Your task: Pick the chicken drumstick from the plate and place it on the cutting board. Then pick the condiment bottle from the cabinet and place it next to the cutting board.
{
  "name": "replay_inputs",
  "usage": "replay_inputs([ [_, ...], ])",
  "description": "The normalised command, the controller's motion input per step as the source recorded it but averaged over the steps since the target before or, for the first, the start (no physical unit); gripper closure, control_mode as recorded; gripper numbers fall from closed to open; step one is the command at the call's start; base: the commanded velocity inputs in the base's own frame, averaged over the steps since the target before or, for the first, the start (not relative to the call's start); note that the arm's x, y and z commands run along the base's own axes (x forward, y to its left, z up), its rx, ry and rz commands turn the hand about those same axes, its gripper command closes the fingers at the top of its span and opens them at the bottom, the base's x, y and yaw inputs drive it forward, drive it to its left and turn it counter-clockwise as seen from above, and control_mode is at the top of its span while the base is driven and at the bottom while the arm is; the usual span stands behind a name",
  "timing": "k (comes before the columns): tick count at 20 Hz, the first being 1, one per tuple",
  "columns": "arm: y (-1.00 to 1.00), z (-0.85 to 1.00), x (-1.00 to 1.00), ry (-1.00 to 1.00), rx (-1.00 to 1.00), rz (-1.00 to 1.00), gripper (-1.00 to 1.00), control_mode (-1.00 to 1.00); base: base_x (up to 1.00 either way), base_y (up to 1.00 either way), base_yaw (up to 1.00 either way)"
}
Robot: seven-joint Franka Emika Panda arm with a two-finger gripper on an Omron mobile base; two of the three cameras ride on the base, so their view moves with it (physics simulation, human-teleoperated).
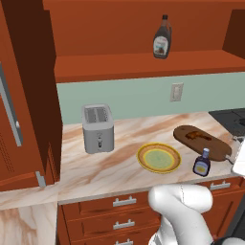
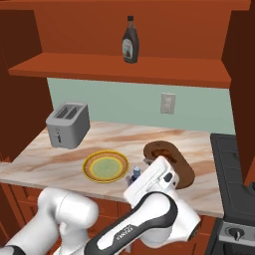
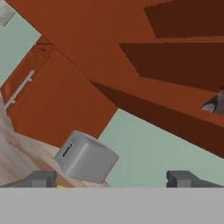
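Observation:
The chicken drumstick lies on the dark brown cutting board, right of the yellow plate, which has nothing on it. The squat blue condiment bottle stands upright on the counter, just in front of the board and right of the plate. In the right base view my white hand hovers over the counter's front edge and half hides the bottle and the board. My gripper is open, fingertips wide apart with nothing between them, pointing up toward the cabinet.
A tall brown bottle stands on the cabinet shelf. A grey toaster sits at the back left of the counter. A dark stove borders the counter on the right. Drawers with metal handles run below.

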Motion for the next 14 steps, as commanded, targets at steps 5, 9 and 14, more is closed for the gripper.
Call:
replay_inputs([
  [5, 0.0, 0.25, -0.31, -0.2, -0.14, -0.09, -1.0, -1.0, 0.0, 0.0, 0.0],
  [9, 0.0, 0.2, -0.25, -0.29, -0.25, -0.06, -1.0, -1.0, 0.0, 0.0, 0.0],
  [14, 0.0, 0.12, -0.22, -0.35, -0.29, -0.06, -1.0, -1.0, 0.0, 0.0, 0.0],
])
